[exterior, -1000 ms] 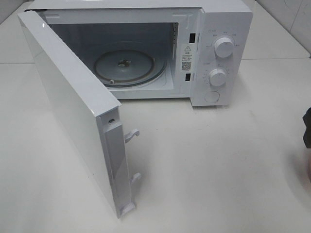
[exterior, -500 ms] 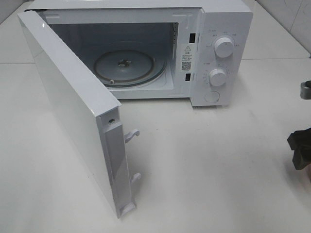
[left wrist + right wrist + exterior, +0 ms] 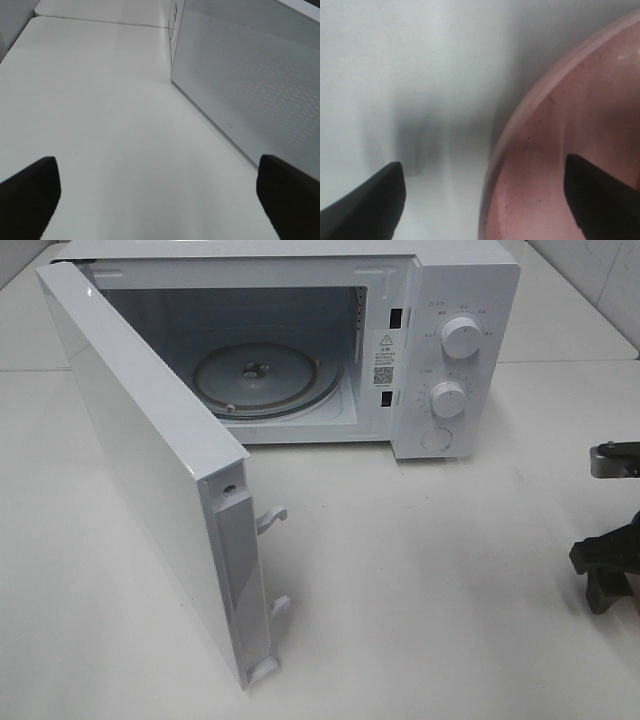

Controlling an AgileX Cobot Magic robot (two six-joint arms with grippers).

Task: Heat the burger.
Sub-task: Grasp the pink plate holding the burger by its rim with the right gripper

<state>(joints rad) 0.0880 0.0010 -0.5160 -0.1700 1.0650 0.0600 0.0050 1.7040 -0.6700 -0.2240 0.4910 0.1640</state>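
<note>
Your right gripper (image 3: 482, 167) is hovering near the right edge of the tabletop (image 3: 420, 570), jaws spread and straddling the rim of the pink plate (image 3: 590, 100), one over the plate, one over bare tabletop, pinching nothing. The burger is showing in no view, so you cannot tell where it is sitting. Your left gripper (image 3: 157, 170) is holding its jaws spread wide over the tabletop beside the swung-open door (image 3: 140, 460) of the white microwave (image 3: 455, 290), its glass turntable (image 3: 265, 375) showing inside.

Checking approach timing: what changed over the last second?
The right gripper came further into the high view from the right edge, moving leftward. Its jaws are open astride the rim of the pink plate, with nothing gripped. The microwave and its open door stayed put.
</note>
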